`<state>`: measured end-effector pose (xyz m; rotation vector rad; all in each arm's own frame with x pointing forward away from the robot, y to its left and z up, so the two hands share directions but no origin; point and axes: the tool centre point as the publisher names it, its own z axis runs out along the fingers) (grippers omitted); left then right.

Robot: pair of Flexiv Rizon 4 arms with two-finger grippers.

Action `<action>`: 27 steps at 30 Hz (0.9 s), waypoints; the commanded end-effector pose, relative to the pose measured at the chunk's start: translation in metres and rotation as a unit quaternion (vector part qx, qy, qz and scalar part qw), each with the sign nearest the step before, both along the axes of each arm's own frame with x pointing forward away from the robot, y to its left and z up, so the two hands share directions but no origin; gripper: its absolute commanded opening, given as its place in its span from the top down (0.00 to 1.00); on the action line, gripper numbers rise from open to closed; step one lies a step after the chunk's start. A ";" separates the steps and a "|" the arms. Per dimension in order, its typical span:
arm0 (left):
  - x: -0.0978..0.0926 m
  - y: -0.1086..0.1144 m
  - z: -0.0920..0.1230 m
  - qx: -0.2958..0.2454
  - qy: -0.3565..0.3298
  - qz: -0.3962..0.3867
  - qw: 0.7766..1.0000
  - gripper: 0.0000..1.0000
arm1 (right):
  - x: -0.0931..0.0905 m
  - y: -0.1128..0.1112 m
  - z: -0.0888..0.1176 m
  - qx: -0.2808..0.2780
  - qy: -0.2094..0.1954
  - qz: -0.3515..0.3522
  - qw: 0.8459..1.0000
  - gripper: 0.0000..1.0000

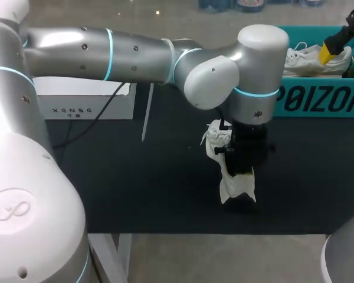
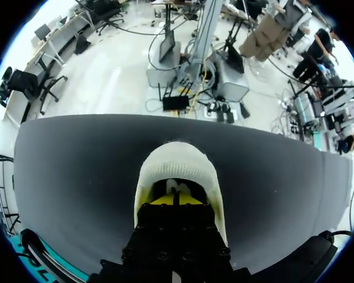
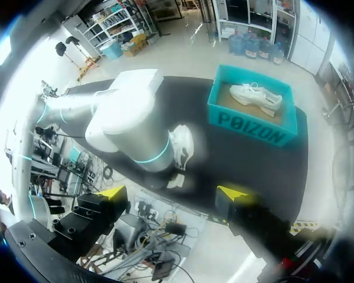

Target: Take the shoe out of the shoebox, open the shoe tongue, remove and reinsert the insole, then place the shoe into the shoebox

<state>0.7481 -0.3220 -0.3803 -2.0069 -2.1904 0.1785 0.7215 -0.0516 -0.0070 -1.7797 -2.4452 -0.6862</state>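
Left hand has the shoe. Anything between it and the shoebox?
Nothing visible. The left hand holds the shoe above the black mat, and nothing shows on the mat between it and the shoebox. The box already holds a second shoe, so part of its floor is taken.

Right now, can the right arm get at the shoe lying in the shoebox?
Probably yes: the right gripper is raised and open, the shoe lies uncovered in the open shoebox, and the left gripper holds the other shoe off to one side.
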 end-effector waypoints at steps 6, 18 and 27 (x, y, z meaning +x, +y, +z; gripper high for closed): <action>-0.007 -0.014 -0.025 0.008 -0.005 -0.017 1.000 1.00 | 0.002 0.001 0.001 -0.001 0.003 0.000 1.000 0.00; -0.005 0.001 0.000 0.022 -0.045 -0.006 0.999 1.00 | 0.002 0.001 0.001 -0.001 0.003 0.000 1.000 0.00; 0.003 0.011 0.030 0.039 -0.081 -0.005 0.996 1.00 | 0.002 0.001 0.001 -0.001 0.003 0.000 1.000 0.00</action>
